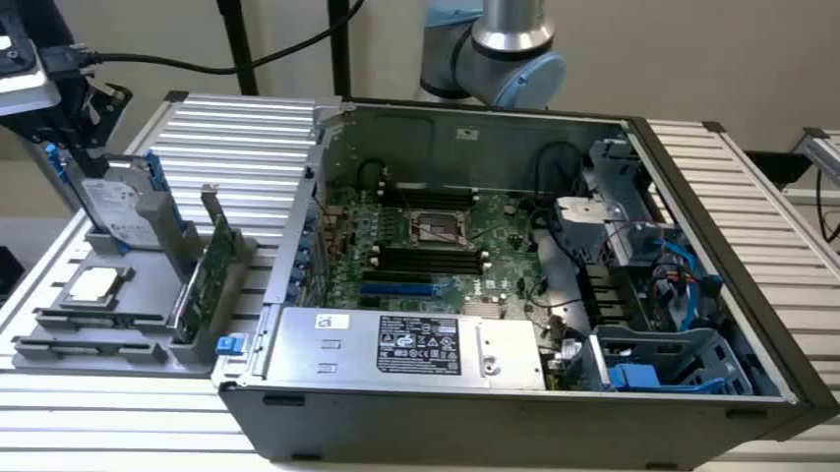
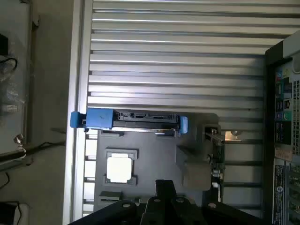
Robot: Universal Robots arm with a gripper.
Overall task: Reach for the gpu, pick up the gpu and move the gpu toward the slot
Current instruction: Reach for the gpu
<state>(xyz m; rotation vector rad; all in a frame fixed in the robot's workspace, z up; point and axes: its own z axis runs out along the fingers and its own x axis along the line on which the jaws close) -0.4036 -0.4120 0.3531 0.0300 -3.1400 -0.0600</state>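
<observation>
Holder [image 1: 145, 295] has your gpu [image 1: 200, 285] standing in its slot beside the hard drive [image 1: 116, 211]; gripper [image 2: 165, 188] hovers above, can't tell if it's open.

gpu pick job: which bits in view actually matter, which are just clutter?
Job: thin green circuit-board card with silver end bracket, on edge in the grey tray; blue slot on the green motherboard, likely target; black end effector over the tray.
Clutter: silver hard drive with blue rails; square silver processor chip; silver power supply box.
</observation>
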